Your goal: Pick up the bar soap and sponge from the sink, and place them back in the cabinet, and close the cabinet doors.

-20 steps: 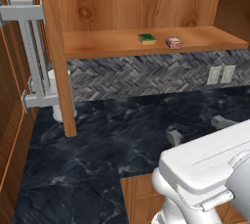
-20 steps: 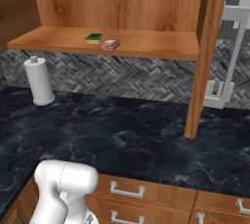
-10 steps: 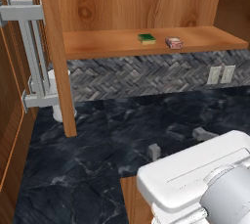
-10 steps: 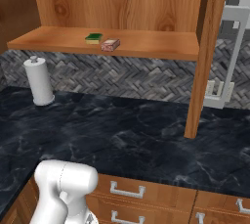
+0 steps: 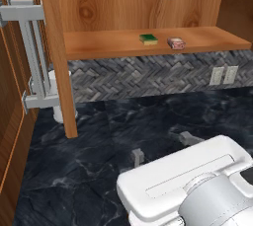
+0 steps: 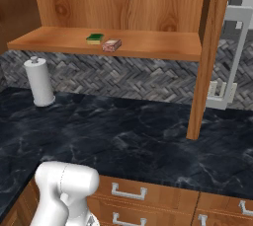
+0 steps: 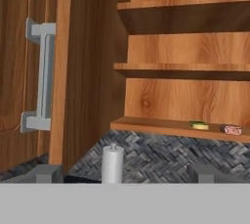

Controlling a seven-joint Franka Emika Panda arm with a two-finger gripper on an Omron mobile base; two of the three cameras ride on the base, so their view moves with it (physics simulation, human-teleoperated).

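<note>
Up on the lowest shelf (image 5: 108, 45) of the open cabinet (image 5: 138, 3), the left base view shows the sponge (image 5: 148, 39) and the bar soap (image 5: 176, 43) lying side by side, near each other but apart, the sponge to the left. Below them a herringbone backsplash (image 5: 148, 79) meets the dark marbled tabletop (image 5: 74, 170), and the left cabinet door (image 5: 54, 47) stands swung out edge-on, its grey bar handle (image 5: 34, 57) facing left. The tool (image 5: 163, 147) hangs high over the tabletop, its two grey fingertips (image 5: 137, 157) well apart, released and holding nothing. Next, the right base view shows the sponge (image 6: 95, 38) and bar soap (image 6: 111, 45) on the same shelf (image 6: 148, 47), a paper towel roll (image 6: 39, 82) standing on the tabletop (image 6: 123, 136) beneath, and the right door (image 6: 210, 52) open with its handle (image 6: 237, 57) beyond. Finally, the hand view looks toward the cabinet (image 7: 185, 47): sponge (image 7: 199, 125) and soap (image 7: 233, 130) sit at the right of the bottom shelf (image 7: 156, 127), the towel roll (image 7: 113, 163) stands below, and the left door (image 7: 58, 71) with its handle (image 7: 41, 76) fills the left side.
</note>
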